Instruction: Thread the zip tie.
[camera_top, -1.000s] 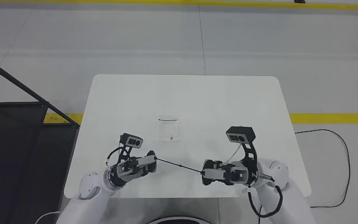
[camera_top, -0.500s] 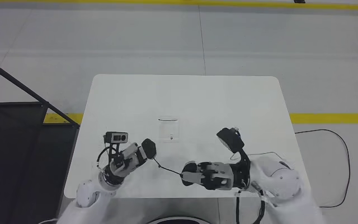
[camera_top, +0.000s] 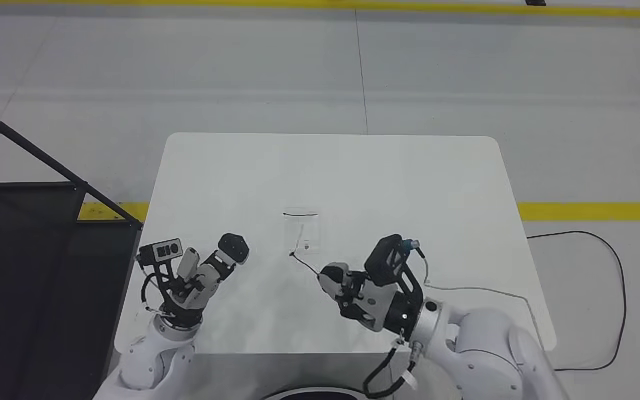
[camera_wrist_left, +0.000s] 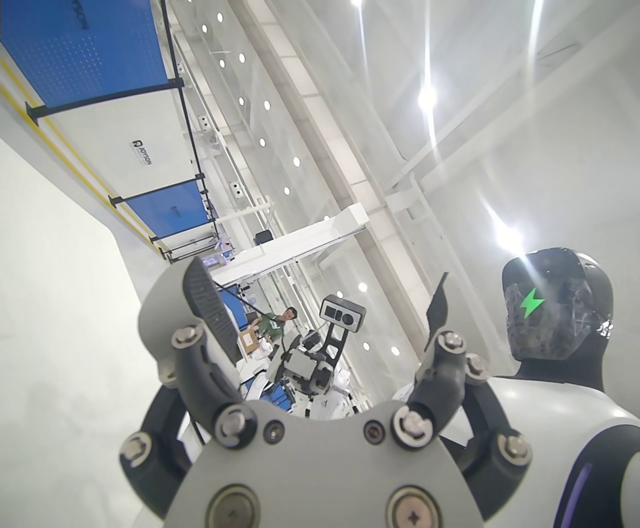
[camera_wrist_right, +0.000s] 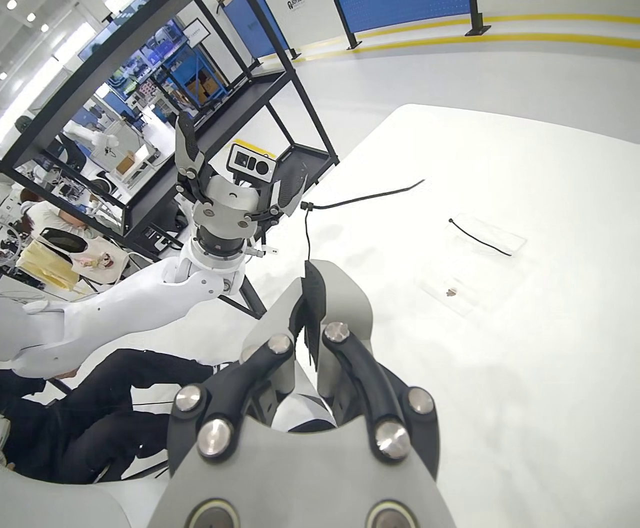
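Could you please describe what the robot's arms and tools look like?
Both arms are smooth, rounded white shells. The left tool and right tool each have a grey metal base with silver bolts, black linkages and two fingers with black ribbed pads. A camera on a black bracket sits at each wrist.

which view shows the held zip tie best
Right wrist view: the zip tie rises from the shut right gripper, head and bent strap plain. Top view gives a faint short line; left wrist view faces the ceiling.

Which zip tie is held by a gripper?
The zip tie pinched in the right gripper; the other zip tie lies loose on a clear sheet.
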